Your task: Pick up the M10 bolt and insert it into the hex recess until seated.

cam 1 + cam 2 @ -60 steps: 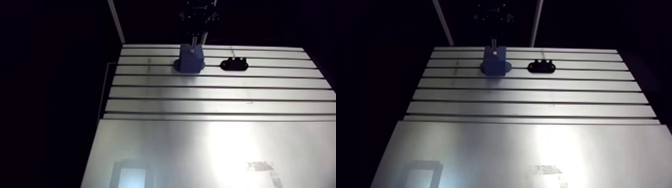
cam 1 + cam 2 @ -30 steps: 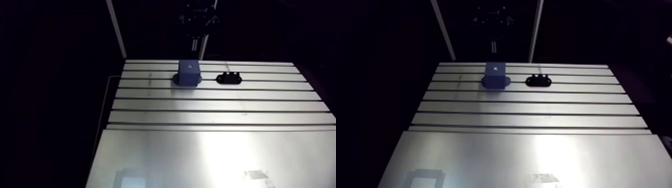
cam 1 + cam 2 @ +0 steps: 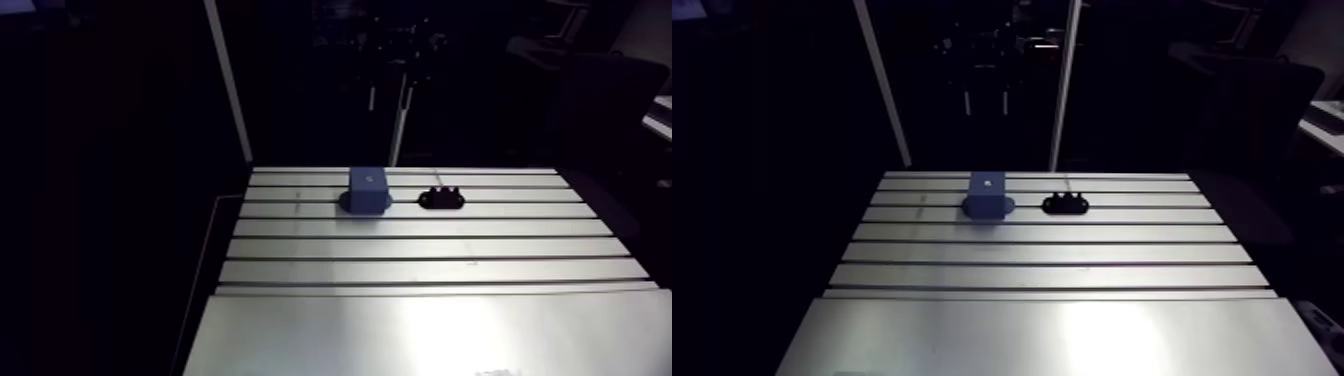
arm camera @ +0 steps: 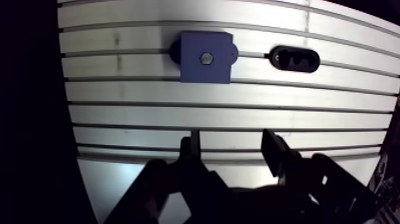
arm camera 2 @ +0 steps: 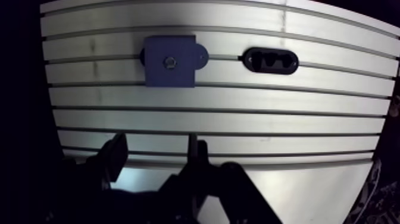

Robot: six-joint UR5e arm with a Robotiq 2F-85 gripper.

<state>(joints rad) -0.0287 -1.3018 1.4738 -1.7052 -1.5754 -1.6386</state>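
**Wrist and arm views: gripper raised over the table.** The gripper [image 4: 232,136] hangs high over the slotted table [image 4: 238,107], with its wrist pointing straight down, so I look along it onto the table top. Its two fingers [image 4: 275,152] stand apart, released. Only bare table shows in the gap between them, and they hold and touch nothing.

The bolt [image 4: 206,58] is well away from the gripper. Its small grey hexagonal head sits in the middle of the top face of the blue block [image 4: 190,71]. I cannot tell from here how deep it lies.

The block stands on the table well ahead of the gripper, several slots beyond the fingertips. A rounded flange shows at each side of its base. Near the block, on the same rows of the table but apart from it, lies a black oval holder [image 4: 294,59] with a row of raised knobs on its top. Block and holder both sit flat and square to the slots.

In the arm view the same pair rests near the table's far edge, and the block carries a pale dot on its top. There the gripper is a dark shape high above and beyond them, and I cannot read its fingers.
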